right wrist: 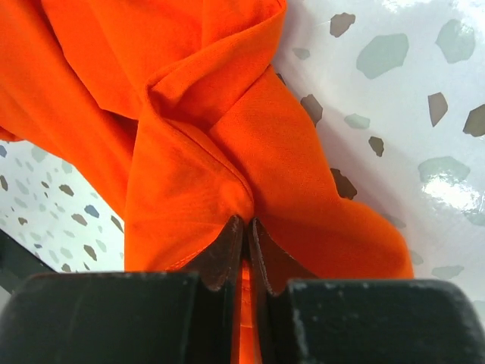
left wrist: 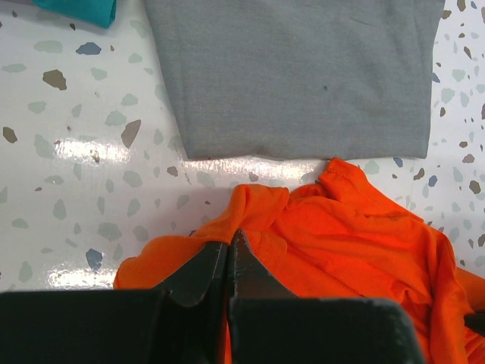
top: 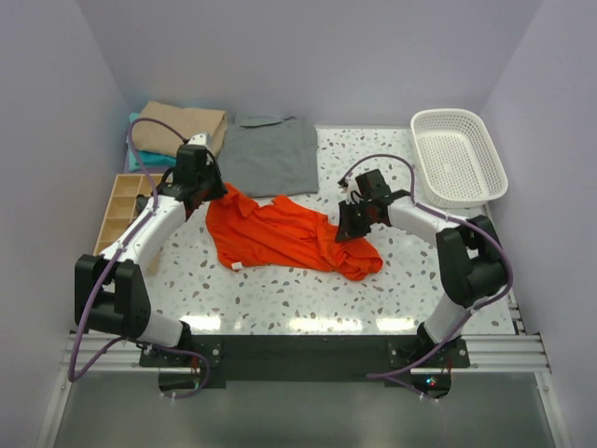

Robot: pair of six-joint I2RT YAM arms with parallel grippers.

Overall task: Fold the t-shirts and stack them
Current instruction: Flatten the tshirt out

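Observation:
The orange-red t-shirt (top: 280, 233) lies crumpled across the table's middle. My left gripper (top: 201, 191) is shut on its upper left edge; in the left wrist view the jaws (left wrist: 229, 246) pinch the orange cloth (left wrist: 341, 243). My right gripper (top: 353, 224) is shut on its right side; in the right wrist view the jaws (right wrist: 247, 231) pinch a fold of the orange cloth (right wrist: 197, 152). The grey t-shirt (top: 270, 154) lies folded flat behind it and also shows in the left wrist view (left wrist: 303, 68). The folded tan t-shirt (top: 185, 121) rests on the teal one (top: 149, 157) at the back left.
A white mesh basket (top: 459, 157) stands at the back right. A wooden compartment tray (top: 121, 205) sits at the left edge, beside my left arm. A corner of the teal t-shirt (left wrist: 79, 9) shows at the top of the left wrist view.

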